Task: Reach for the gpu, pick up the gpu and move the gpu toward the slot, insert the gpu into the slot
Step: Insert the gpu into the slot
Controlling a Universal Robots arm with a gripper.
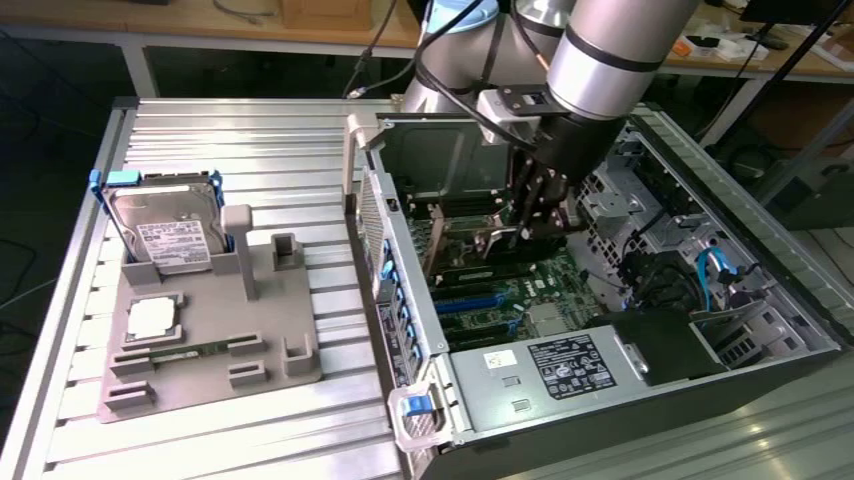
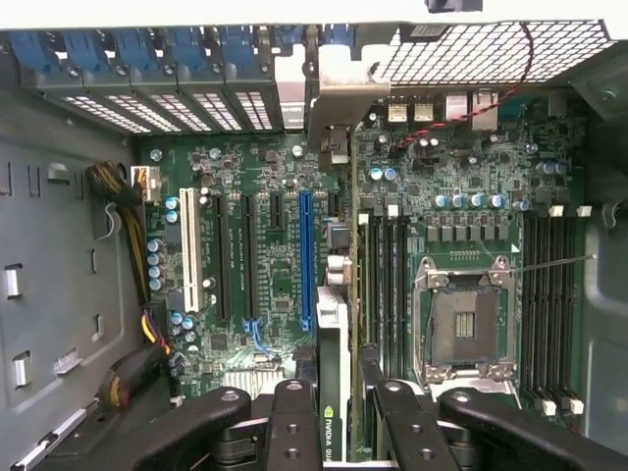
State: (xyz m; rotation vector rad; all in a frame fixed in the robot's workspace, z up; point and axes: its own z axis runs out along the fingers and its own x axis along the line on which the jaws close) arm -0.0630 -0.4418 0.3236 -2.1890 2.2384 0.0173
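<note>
In the wrist view the gpu (image 2: pixel 332 314) is seen edge-on, a thin dark card with a green-lettered label near my fingers and a silver bracket (image 2: pixel 339 93) at its far end by the case's rear wall. My gripper (image 2: pixel 336 394) is shut on it, one black finger (image 2: pixel 292 412) on each side. The card hangs over the motherboard just beside the long blue slot (image 2: pixel 305 260); whether its edge touches a slot I cannot tell. In the exterior view my gripper (image 1: pixel 530 222) reaches down into the open computer case (image 1: pixel 400 300), with the gpu (image 1: pixel 494 240) below the fingers.
A silver hard drive (image 1: pixel 167 235) stands in a grey fixture plate (image 1: pixel 214 350) on the exterior view's left. Inside the case are a power supply (image 1: pixel 567 365), a CPU socket (image 2: pixel 466 319), a white slot (image 2: pixel 186 250), yellow and black cables (image 2: pixel 128 226) and memory slots (image 2: pixel 549 304).
</note>
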